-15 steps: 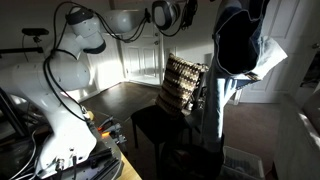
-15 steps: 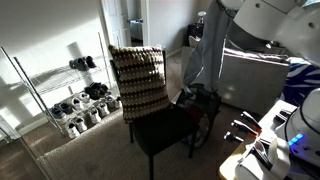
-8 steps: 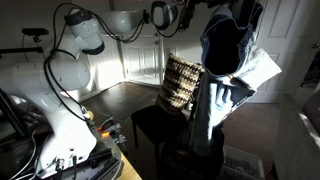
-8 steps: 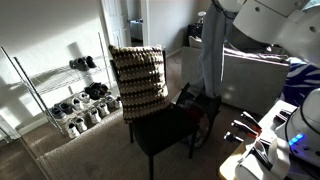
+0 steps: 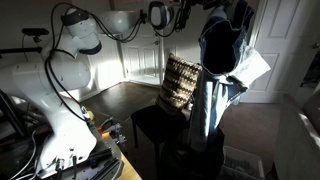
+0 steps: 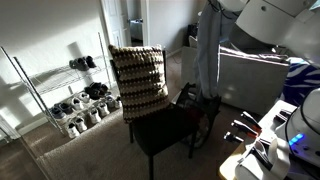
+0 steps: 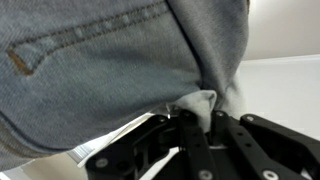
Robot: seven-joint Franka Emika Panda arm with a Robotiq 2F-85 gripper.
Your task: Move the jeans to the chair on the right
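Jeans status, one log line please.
hand: shut on jeans | jeans: hanging beside chair | placed: no

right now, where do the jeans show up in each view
In an exterior view: jeans hang upper right.
In an exterior view: jeans hang right of centre, from the top.
Wrist view: denim fills the upper half.
Landmark: patterned chair back, left of them in both exterior views.
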